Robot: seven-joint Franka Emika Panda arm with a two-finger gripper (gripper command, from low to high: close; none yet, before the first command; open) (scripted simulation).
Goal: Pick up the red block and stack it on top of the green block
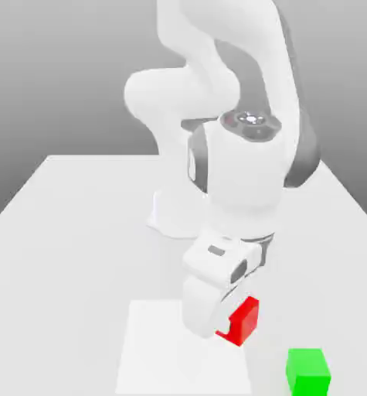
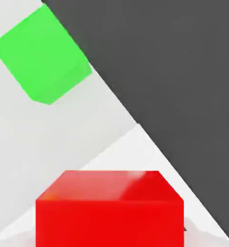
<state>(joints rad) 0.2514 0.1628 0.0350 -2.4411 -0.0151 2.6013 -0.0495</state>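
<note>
The pincer [image 1: 228,325] pinches the red block [image 1: 244,320] between its tips; the green block [image 1: 307,373] apart.

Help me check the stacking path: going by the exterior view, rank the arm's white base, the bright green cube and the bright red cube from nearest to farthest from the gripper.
1. Bright red cube: right at the gripper.
2. Bright green cube: toward the exterior view's right, near its bottom edge.
3. Arm's white base: farthest, back behind both cubes.

The arm [image 1: 248,166] bends down over the counter, its pincer [image 1: 223,323] tilted and closed near the counter's front edge.
</note>
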